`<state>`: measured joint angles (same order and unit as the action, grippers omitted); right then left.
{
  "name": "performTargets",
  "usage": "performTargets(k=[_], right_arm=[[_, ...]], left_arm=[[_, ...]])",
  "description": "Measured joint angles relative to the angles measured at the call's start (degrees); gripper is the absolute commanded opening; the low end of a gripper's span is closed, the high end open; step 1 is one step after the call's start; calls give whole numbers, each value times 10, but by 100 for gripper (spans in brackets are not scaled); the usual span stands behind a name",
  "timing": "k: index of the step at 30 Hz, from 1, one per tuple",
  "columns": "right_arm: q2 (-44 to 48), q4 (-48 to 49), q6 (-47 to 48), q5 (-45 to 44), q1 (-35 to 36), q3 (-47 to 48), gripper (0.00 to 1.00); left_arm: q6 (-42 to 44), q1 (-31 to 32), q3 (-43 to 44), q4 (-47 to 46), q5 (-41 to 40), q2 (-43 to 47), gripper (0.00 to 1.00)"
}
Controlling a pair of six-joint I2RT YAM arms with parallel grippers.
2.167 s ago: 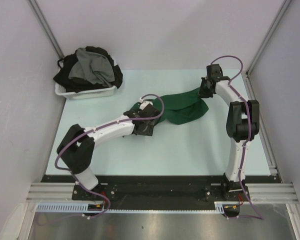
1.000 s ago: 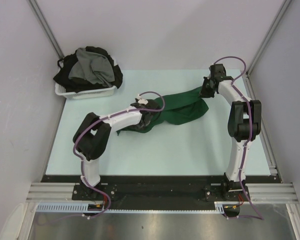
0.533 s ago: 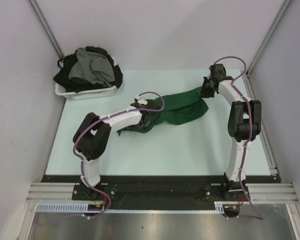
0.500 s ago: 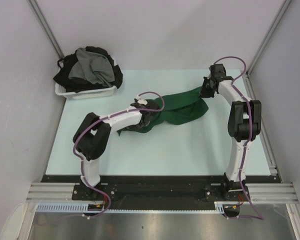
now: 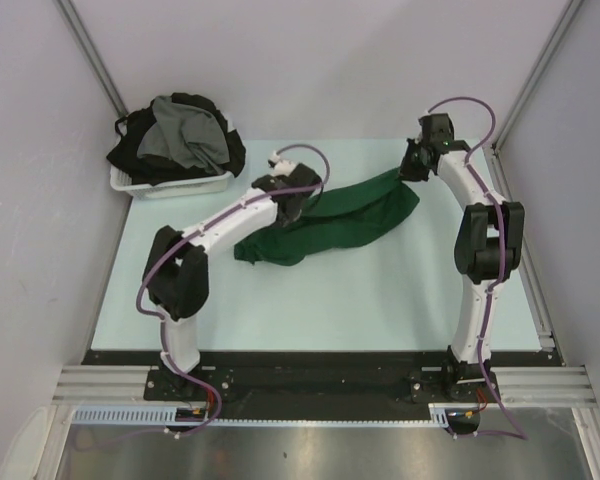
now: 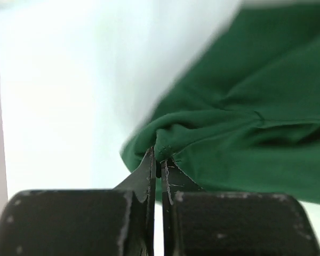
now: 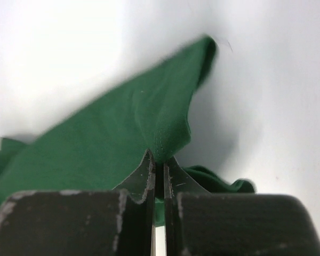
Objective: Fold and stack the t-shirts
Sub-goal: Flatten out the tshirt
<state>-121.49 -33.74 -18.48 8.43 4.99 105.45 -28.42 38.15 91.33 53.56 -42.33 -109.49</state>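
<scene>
Across the far half of the desk [image 5: 380, 300] the dark green t-shirt [image 5: 330, 222] stretches between both arms. The left hand [image 5: 296, 203] pinches a bunched fold of it, and the right hand [image 5: 410, 172] pinches its far right corner. Grey and black t-shirts [image 5: 180, 140] fill the white basket [image 5: 170, 186] at the far left corner.

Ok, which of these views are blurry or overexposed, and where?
Left wrist: left end effector sharp, green t-shirt beyond it soft, table washed out to near white. Right wrist: right end effector sharp too, shirt's far edge smeared. Top external: evenly lit, sharp throughout, only faint shadows.
</scene>
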Motion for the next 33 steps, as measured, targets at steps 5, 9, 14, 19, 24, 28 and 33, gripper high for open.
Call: performTargets(k=[5,9,14,19,24,28,33], right_arm=[[2,-1,5,-2,13,89,0],[13,-1,13,-8,29,118,0],[19,-3,26,-30,48,165,0],[-5,7,28,-49,54,274,0],[-2,27,38,-70,48,249,0],[-10,6,31,-66,26,237,0],[-25,23,13,-49,6,343,0]], left_arm=[[41,-41,145,-5,-9,2,0],[58,-85,206,-10,-8,8,0],[66,-147,307,-2,22,0,0],[85,-189,474,-47,40,-40,0],[92,-198,478,-73,48,-30,0],[92,-214,466,-63,78,-31,0],[101,-221,480,-83,88,-35,0]])
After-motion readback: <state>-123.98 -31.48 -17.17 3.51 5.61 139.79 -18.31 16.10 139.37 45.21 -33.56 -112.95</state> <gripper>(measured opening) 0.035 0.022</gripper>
